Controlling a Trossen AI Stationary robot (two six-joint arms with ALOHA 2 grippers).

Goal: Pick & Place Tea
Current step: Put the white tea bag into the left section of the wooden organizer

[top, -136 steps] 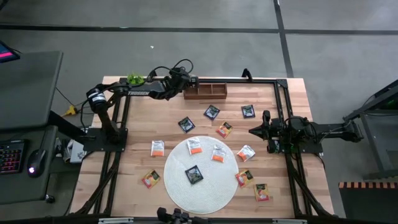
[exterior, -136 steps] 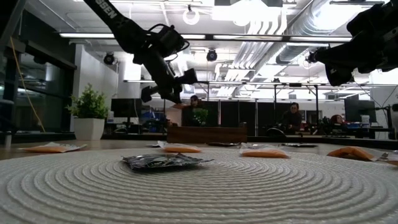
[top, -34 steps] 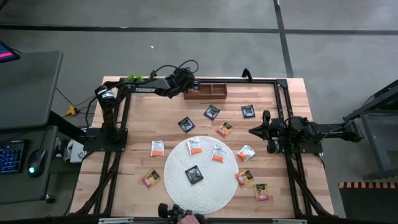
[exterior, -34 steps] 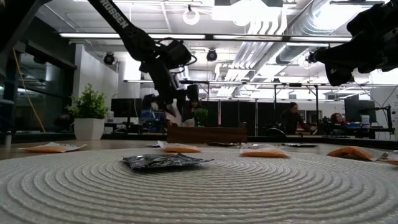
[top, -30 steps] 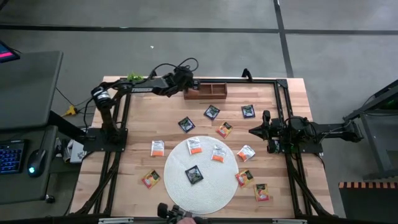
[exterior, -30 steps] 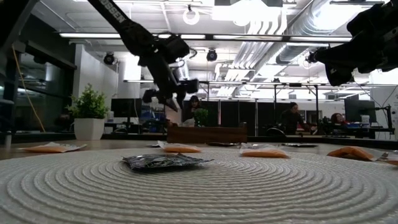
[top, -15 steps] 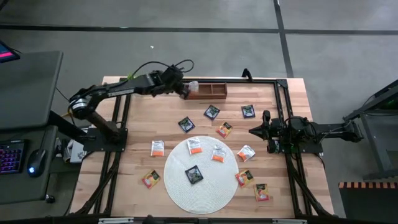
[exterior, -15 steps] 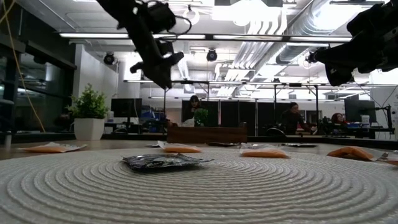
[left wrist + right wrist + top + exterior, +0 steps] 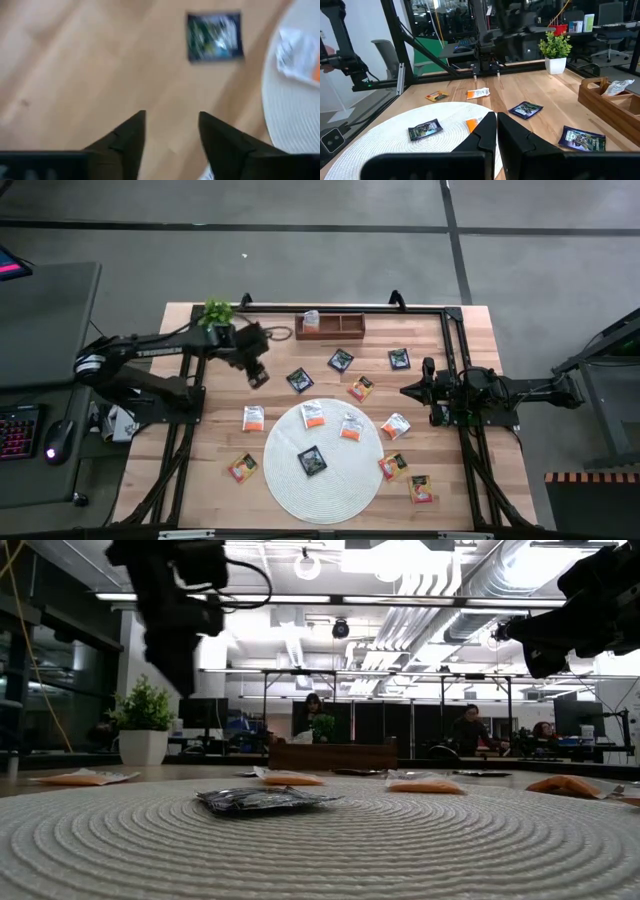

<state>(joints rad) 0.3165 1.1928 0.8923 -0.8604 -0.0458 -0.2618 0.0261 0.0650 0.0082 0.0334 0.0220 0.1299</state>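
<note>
As counted from above, thirteen tea sachets [image 9: 312,414] are in view: one white one stands in the left end compartment of the wooden tray [image 9: 345,326] at the worktop's [image 9: 220,410] far edge, three lie on the round woven mat [image 9: 345,485], and nine lie on the bare wood around it. By colour: four black, five white-and-orange counting the one in the tray, four red-orange with yellow. One potted plant [image 9: 217,310] stands at the far left corner. Left gripper [image 9: 256,373]: over bare worktop just left of the black sachet [image 9: 300,380], fingers [image 9: 131,135] apart and empty. Right gripper [image 9: 408,391]: at the right side, beside the mat; fingers [image 9: 487,131] together, holding nothing.
</note>
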